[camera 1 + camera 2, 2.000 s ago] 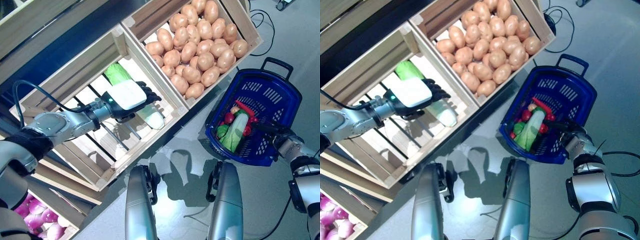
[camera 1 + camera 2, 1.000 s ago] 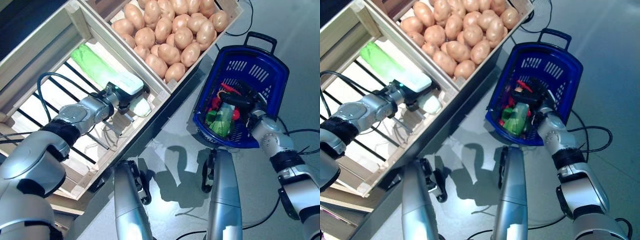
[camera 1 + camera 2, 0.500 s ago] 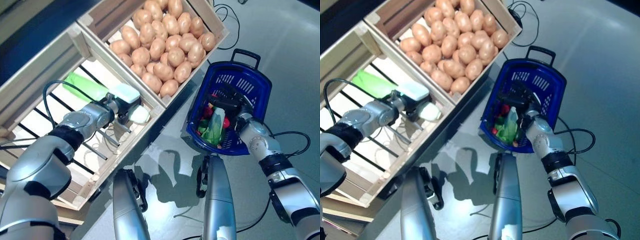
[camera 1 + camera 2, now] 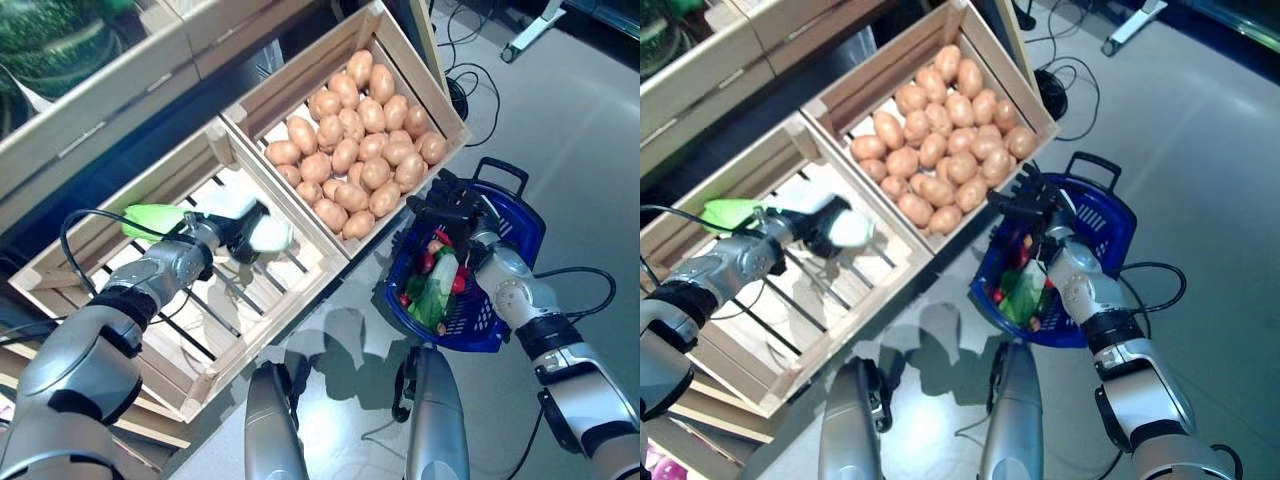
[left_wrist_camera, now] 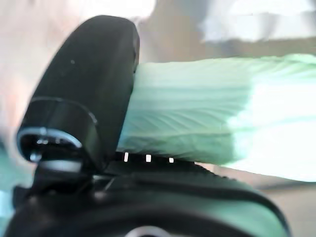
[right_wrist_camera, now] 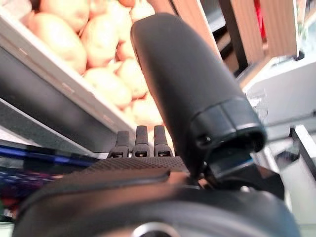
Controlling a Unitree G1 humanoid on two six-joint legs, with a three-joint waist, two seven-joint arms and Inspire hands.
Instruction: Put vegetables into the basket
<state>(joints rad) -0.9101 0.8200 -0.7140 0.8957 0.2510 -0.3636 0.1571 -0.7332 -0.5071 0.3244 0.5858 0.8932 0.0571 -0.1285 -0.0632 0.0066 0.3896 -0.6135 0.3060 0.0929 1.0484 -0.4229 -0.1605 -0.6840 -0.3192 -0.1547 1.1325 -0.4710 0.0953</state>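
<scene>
My left hand [image 4: 232, 237] reaches into the slatted wooden crate [image 4: 205, 330] and is shut on a long pale green cabbage [image 4: 268, 234]. Its leafy green end [image 4: 150, 220] points back along the arm. The left wrist view shows the thumb [image 5: 94, 89] curled over the cabbage [image 5: 197, 113]. The blue basket [image 4: 478, 328] stands on the floor to the right, beside the potato crate. It holds a green leafy cabbage [image 4: 436, 290] and small red vegetables [image 4: 430, 262]. My right hand [image 4: 450, 208] hovers over the basket's rim nearest the potato crate, fingers straight and empty.
The potato crate [image 4: 360, 160] sits between the slatted crate and the basket, with its corner close to my right hand. Potatoes [image 6: 98, 64] show past the fingers in the right wrist view. Cables [image 4: 470, 85] lie on the grey floor beyond the basket.
The camera has shifted. My right hand has moved from over the basket's middle to its rim by the potato crate. My left hand has closed on the cabbage in the slatted crate.
</scene>
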